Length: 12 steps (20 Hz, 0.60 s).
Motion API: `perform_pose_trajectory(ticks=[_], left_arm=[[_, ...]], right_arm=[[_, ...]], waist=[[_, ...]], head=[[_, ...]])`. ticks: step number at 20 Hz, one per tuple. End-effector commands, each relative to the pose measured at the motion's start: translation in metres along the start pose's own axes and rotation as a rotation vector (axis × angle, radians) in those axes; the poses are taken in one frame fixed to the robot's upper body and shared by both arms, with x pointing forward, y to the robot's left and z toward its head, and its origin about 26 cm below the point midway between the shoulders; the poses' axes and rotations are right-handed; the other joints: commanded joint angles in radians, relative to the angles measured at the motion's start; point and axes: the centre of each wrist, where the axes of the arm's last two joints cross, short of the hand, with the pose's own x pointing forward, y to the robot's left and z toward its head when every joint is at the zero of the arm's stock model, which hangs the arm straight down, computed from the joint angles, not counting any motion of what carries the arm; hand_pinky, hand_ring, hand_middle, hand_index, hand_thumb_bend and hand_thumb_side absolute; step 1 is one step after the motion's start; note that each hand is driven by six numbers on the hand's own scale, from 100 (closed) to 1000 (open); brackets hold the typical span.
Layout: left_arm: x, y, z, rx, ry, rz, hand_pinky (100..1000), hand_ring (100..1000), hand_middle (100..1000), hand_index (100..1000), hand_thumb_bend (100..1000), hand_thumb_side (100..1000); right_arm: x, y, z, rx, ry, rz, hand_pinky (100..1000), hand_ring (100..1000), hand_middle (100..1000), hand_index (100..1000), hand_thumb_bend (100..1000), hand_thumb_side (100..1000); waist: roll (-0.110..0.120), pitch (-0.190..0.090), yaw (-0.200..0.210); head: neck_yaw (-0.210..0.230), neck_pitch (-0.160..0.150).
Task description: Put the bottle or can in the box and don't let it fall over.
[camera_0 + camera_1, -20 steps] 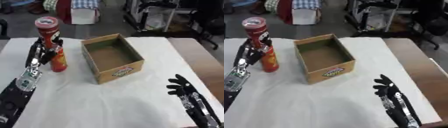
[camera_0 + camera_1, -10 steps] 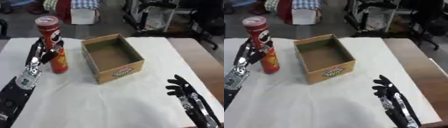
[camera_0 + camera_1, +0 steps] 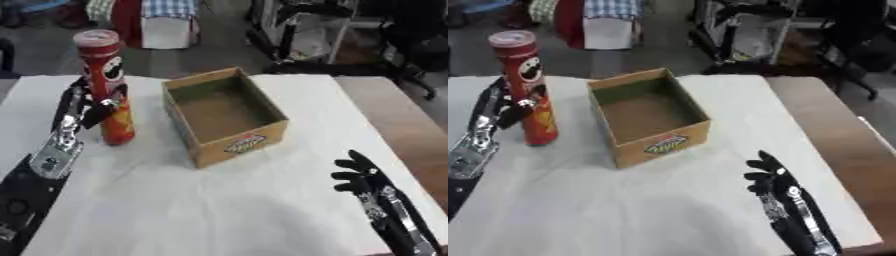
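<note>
A tall red chip can (image 3: 108,89) with a face logo stands upright on the white table, left of an open, empty cardboard box (image 3: 248,145). My left hand (image 3: 80,109) comes up from the lower left. Its fingers and thumb are curled round the can's middle. A narrow gap separates can and box. My right hand (image 3: 360,174) rests open at the lower right, fingers pointing left, well away from both.
The white cloth (image 3: 201,210) covers the table; bare brown wood (image 3: 394,125) shows along its right side. Chairs, a stand and bags (image 3: 166,20) sit on the floor beyond the far edge.
</note>
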Motion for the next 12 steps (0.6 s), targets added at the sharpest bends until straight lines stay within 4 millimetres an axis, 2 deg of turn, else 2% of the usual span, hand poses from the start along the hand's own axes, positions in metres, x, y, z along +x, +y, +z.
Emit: perform_pose_trajectory(ticks=[1, 4, 8, 12], left_arm=[[0.012, 0.010, -0.007, 0.017, -0.045, 0.012, 653, 768, 724, 437, 100, 471], [0.018, 0.012, -0.008, 0.028, -0.068, 0.034, 641, 759, 716, 420, 100, 470], [0.034, 0.015, -0.011, 0.040, -0.130, 0.081, 633, 752, 711, 406, 100, 475], [0.068, 0.015, -0.017, 0.025, -0.239, 0.135, 641, 756, 718, 405, 100, 477]], right_arm=[[0.003, -0.003, -0.003, 0.003, -0.016, 0.005, 699, 776, 823, 980, 100, 840], [0.003, -0.003, -0.003, 0.003, -0.018, 0.004, 700, 776, 823, 981, 100, 838], [0.003, -0.003, -0.003, 0.003, -0.018, 0.005, 700, 776, 823, 981, 100, 837], [0.003, -0.003, -0.003, 0.006, -0.019, 0.006, 700, 776, 823, 981, 100, 838]], waist=[[0.004, -0.012, -0.002], [0.005, -0.012, -0.003], [0.005, -0.013, -0.002], [0.004, -0.014, -0.003]], head=[[-0.001, -0.011], [-0.003, -0.011], [-0.004, -0.010], [-0.005, -0.009]])
